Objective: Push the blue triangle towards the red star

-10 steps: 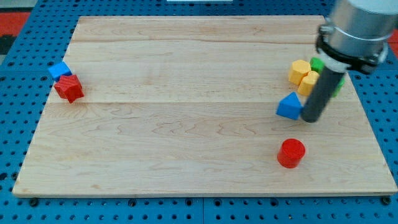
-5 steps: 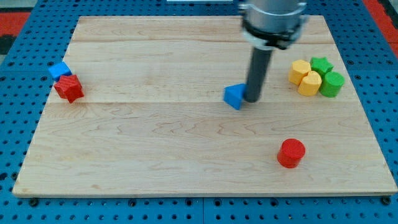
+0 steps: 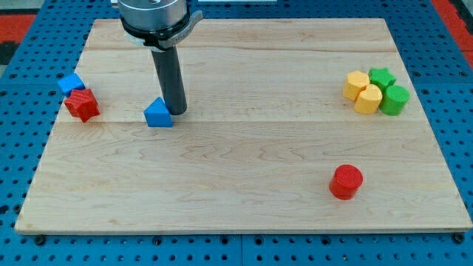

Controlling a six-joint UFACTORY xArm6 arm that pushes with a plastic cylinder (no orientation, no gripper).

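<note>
The blue triangle (image 3: 158,114) lies on the wooden board (image 3: 244,185) left of centre. My tip (image 3: 176,111) stands right against its right side. The red star (image 3: 81,104) sits near the board's left edge, a short way to the triangle's left. A blue cube (image 3: 71,83) touches the star's upper left.
Two yellow blocks (image 3: 356,84) (image 3: 368,99), a green star (image 3: 382,77) and a green cylinder (image 3: 395,100) cluster at the view's right. A red cylinder (image 3: 346,182) stands at the lower right.
My tip has pushed the blue triangle a long way left across the board, from beside the yellow and green cluster to near the red star.
</note>
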